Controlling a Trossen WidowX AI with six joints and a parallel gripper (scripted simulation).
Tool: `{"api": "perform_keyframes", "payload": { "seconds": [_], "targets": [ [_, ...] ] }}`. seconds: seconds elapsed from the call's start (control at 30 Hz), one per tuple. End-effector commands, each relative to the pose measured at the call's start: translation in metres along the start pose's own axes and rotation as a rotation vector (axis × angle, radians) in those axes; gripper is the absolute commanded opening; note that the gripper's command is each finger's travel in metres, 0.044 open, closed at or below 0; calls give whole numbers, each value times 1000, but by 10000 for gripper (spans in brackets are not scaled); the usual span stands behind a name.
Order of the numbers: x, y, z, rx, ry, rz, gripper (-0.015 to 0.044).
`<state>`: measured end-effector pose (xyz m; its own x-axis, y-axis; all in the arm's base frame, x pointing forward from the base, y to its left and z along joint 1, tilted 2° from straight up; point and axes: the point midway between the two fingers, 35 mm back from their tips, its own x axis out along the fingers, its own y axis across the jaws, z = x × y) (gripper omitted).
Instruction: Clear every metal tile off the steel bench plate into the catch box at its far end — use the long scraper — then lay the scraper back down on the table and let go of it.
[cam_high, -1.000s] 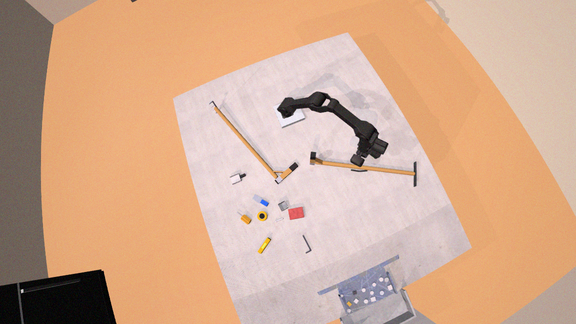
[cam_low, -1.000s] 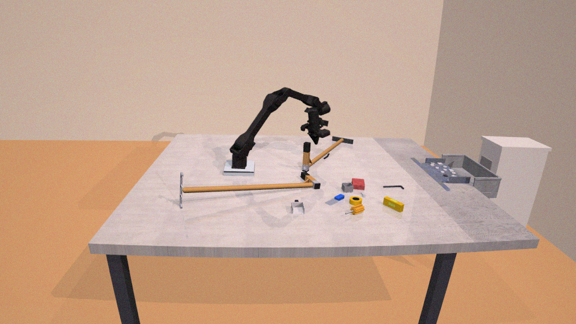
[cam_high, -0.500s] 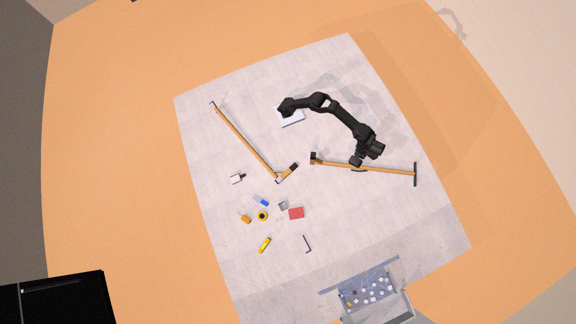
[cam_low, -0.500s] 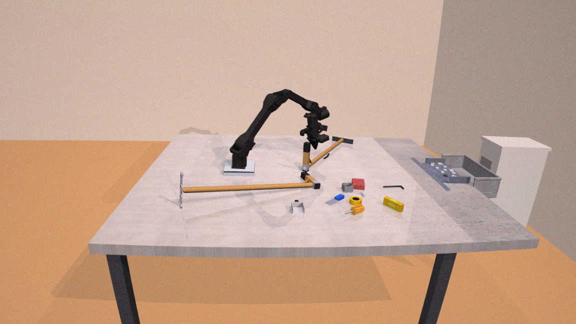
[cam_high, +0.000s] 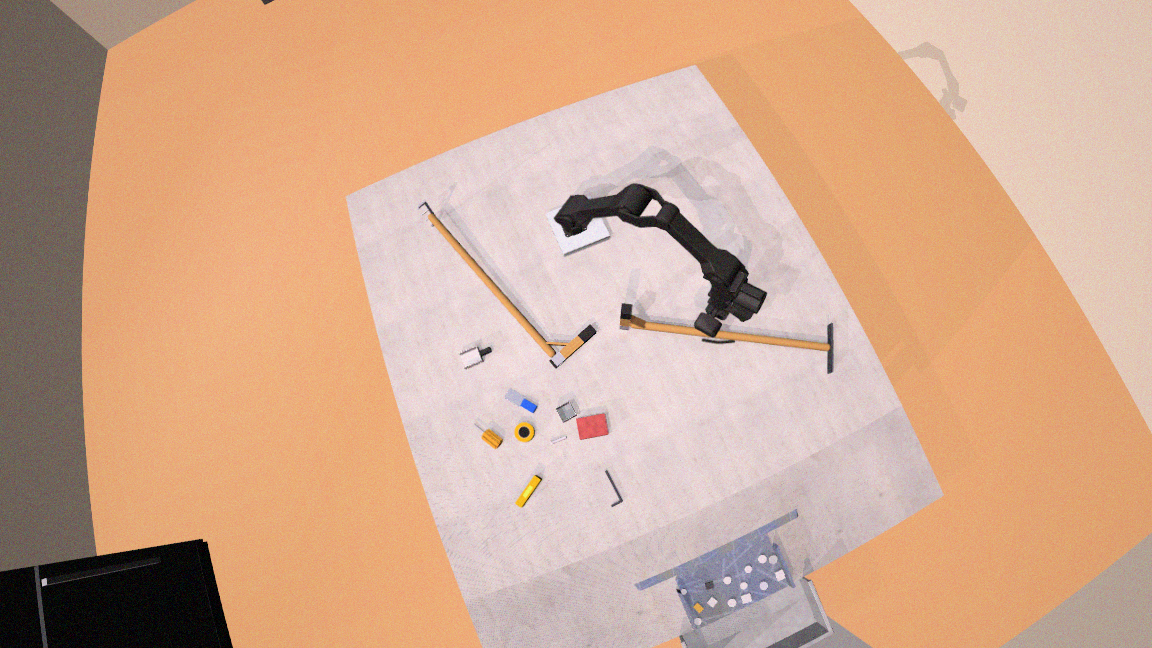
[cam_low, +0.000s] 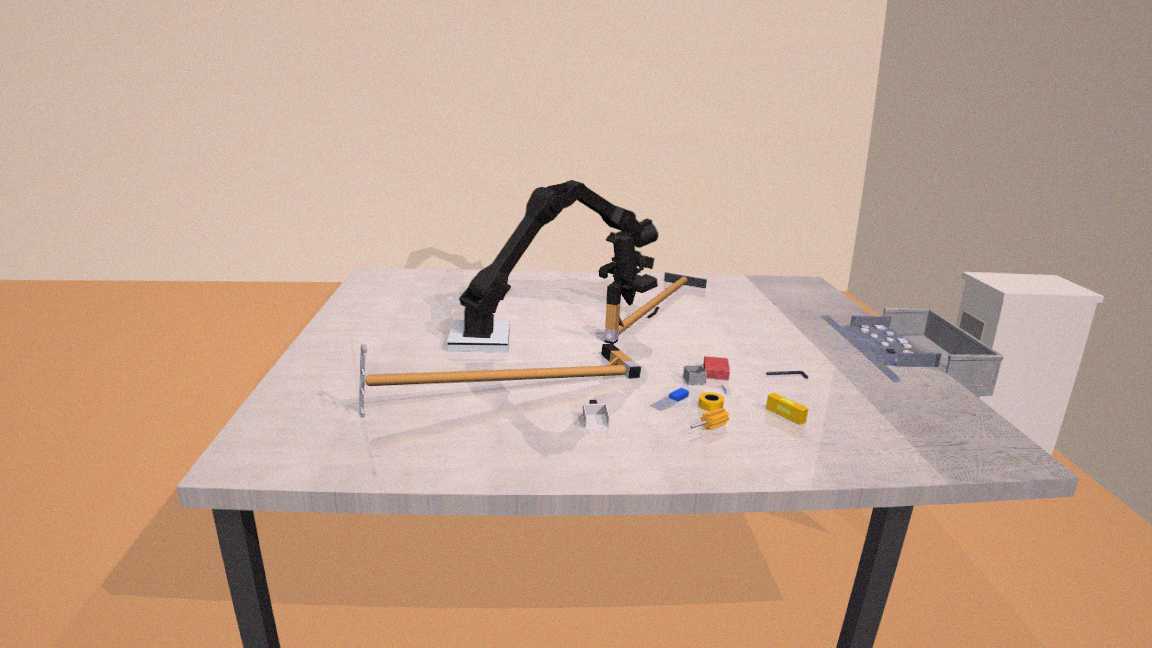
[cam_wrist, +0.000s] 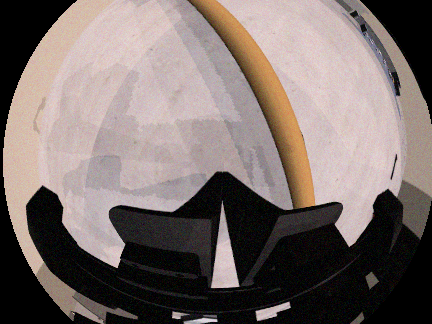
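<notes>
A long tool with a wooden shaft (cam_high: 773, 340) (cam_low: 654, 303) (cam_wrist: 272, 95) lies on the table, with a wide dark blade (cam_high: 830, 362) (cam_low: 685, 280) at one end and an upright black-tipped grip (cam_high: 625, 314) (cam_low: 612, 314) at the other. My gripper (cam_low: 629, 299) (cam_wrist: 222, 177) is shut and empty, pointing down above the table beside this shaft; the top view hides its fingertips. A second long tool (cam_high: 491, 282) (cam_low: 491, 375) has a toothed metal head. The steel plate (cam_high: 734, 556) bears several pale tiles (cam_high: 745, 598). The catch box (cam_high: 815, 608) (cam_low: 978, 374) adjoins it.
A black hook (cam_high: 714, 342) (cam_low: 653, 312) lies beside the dark-bladed tool's shaft. A red block (cam_high: 592, 426) (cam_low: 716, 367), a yellow tape ring (cam_high: 517, 439), a yellow level (cam_high: 528, 490) (cam_low: 786, 407) and a hex key (cam_high: 613, 486) lie between the tools and the plate's side.
</notes>
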<state>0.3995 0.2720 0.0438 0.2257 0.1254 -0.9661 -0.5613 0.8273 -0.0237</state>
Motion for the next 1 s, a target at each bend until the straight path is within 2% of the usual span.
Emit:
{"api": "perform_keyframes", "payload": {
  "seconds": [0.0, 0.97],
  "targets": [
    [1, -3, 2, -3, 0, -1, 0],
    [4, -26, 19, -3, 0, -3, 0]
  ]
}}
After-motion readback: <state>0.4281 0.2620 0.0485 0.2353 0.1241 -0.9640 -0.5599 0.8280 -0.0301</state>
